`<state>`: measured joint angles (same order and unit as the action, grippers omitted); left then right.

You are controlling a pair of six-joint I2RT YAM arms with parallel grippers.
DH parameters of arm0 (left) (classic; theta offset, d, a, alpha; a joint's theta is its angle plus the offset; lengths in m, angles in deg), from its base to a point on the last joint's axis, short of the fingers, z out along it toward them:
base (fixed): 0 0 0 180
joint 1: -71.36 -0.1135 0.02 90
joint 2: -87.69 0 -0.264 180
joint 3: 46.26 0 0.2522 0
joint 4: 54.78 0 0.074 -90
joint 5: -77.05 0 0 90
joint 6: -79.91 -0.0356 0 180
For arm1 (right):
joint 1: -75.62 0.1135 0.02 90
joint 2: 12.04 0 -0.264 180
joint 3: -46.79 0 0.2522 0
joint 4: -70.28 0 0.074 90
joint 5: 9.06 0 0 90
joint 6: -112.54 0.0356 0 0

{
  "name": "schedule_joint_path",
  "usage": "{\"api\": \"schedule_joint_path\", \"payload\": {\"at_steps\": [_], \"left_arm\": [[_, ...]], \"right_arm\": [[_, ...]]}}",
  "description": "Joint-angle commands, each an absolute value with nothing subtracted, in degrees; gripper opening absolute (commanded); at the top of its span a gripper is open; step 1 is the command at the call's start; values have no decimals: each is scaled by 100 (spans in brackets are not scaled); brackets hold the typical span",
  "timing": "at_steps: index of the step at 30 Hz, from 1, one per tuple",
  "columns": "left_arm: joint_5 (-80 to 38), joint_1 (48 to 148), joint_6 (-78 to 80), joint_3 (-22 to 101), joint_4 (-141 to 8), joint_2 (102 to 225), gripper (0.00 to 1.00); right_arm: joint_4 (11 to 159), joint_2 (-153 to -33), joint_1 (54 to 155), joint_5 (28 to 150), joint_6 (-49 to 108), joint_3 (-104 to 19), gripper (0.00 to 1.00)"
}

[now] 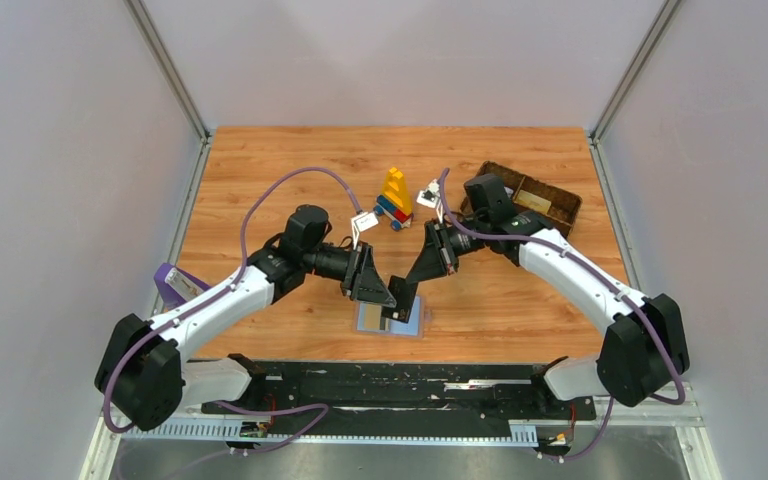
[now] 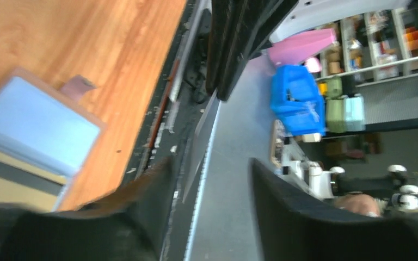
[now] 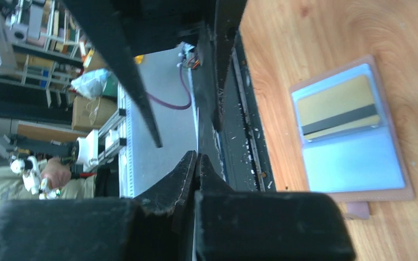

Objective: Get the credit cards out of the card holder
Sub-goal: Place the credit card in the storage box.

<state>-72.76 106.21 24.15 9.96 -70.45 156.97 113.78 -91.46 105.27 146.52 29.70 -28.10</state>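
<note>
You have the thin light-blue two-panel card holder point(image 1: 415, 318) lying open and flat on the wooden tabletop point(image 1: 290, 160). It sits at 6 o'clock, close to the near edge and between your two arms. Its 9 o'clock panel shows a tan-gold card with a black stripe point(image 1: 369, 318) tucked inside, and the 3 o'clock panel shows only plain blue. The right wrist view shows the same holder point(image 3: 354, 163), the striped card point(image 3: 337, 106) behind the clear pocket, and a small pinkish tab point(image 3: 356, 209) sticking out from one edge. Another card, a dark one, is out of the holder.

Your left gripper point(image 1: 378, 296) hangs over the holder's 9 o'clock panel. Its wrist view shows the fingers point(image 2: 141, 212) spread apart with a thin dark card, seen edge-on, between them, and the holder point(image 2: 38, 125) lies off to one side of them, not in the gap.

Your right gripper point(image 1: 403, 295) comes in from 2 o'clock and points down at the middle of the holder. In its wrist view the fingers point(image 3: 168, 185) are pressed together at the tips. The thin dark card is pinched there.

Farther back, a toy of stacked yellow, blue and red blocks point(image 1: 395, 195) stands at 12 o'clock, and a brown woven compartment basket point(image 1: 545, 205) sits at 1 o'clock.
</note>
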Motion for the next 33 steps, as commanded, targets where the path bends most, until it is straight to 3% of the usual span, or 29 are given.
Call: {"api": "schedule_joint_path", "payload": {"at_steps": [1, 3, 5, 17, 24, 33], "left_arm": [[-6713, 10631, 1956, 1391, -7829, 15557, 74], [-6457, 10620, 1855, 1461, -8067, 15494, 94], [-6014, 10613, 1700, 1599, -8402, 15478, 99], [-4291, 10581, 842, 2412, -10105, 15346, 100], [-3829, 10571, 756, 2374, -10409, 15041, 100], [-3851, 10568, 666, 2339, -10480, 14994, 100]], "right_arm": [[11026, -8967, 10172, 13988, 3452, -2955, 0], [10700, -8847, 9940, 13813, 3820, -2828, 0], [10446, -8668, 9687, 13387, 4177, -2681, 0], [9640, -7214, 7769, 9945, 5538, -1419, 0], [8859, -6938, 6605, 9501, 5814, -638, 0], [7369, -7034, 6370, 8534, 6301, 93, 0]]}}
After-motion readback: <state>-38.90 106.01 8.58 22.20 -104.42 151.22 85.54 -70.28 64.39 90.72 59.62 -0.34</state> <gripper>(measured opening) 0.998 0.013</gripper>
